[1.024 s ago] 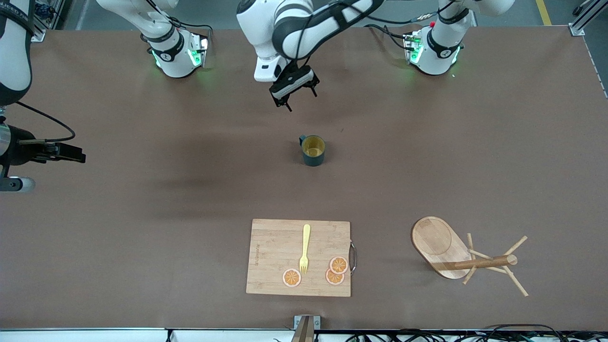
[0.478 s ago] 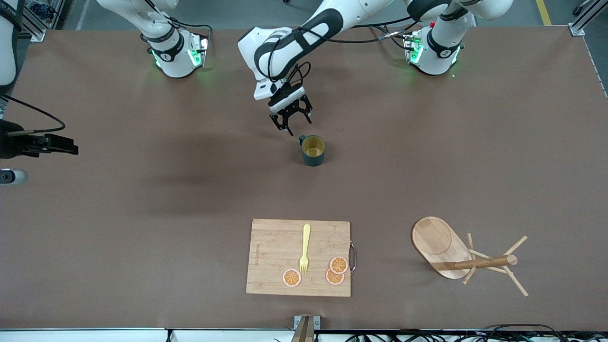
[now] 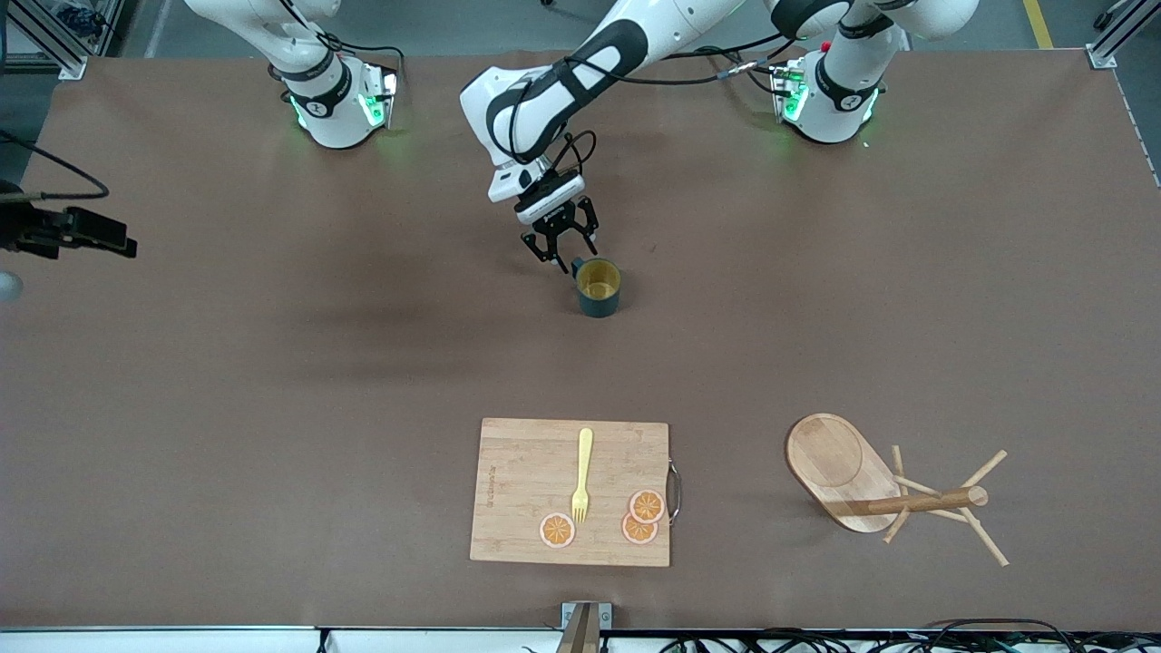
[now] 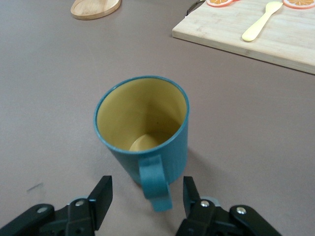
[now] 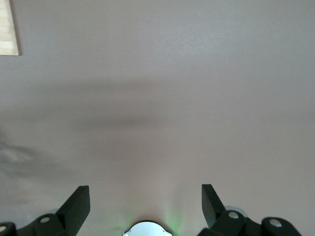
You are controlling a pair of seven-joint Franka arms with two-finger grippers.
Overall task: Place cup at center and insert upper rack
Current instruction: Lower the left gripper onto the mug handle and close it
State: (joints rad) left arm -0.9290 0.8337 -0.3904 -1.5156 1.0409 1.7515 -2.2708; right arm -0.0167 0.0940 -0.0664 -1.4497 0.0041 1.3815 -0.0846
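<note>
The dark teal cup (image 3: pixel 599 287) with a yellow inside stands upright near the table's middle. Its handle (image 4: pixel 155 184) points toward the robots' bases. My left gripper (image 3: pixel 560 245) is open and low beside the cup, with the handle between its fingers (image 4: pixel 101 199) but not touched. In the left wrist view the cup (image 4: pixel 142 123) fills the centre. The upper rack (image 3: pixel 893 494), a wooden mug tree, lies on its side toward the left arm's end, nearer the front camera. My right gripper (image 3: pixel 95 236) is open, held high over the right arm's end.
A bamboo cutting board (image 3: pixel 517 490) lies nearer the front camera than the cup. On it are a yellow fork (image 3: pixel 582 473) and three orange slices (image 3: pixel 647 505). The board (image 4: pixel 275 39) and the rack's base (image 4: pixel 96 7) also show in the left wrist view.
My left gripper has come down and moved toward the cup until its open fingers flank the handle. My right gripper has shifted toward the bases' side. The cup has not moved.
</note>
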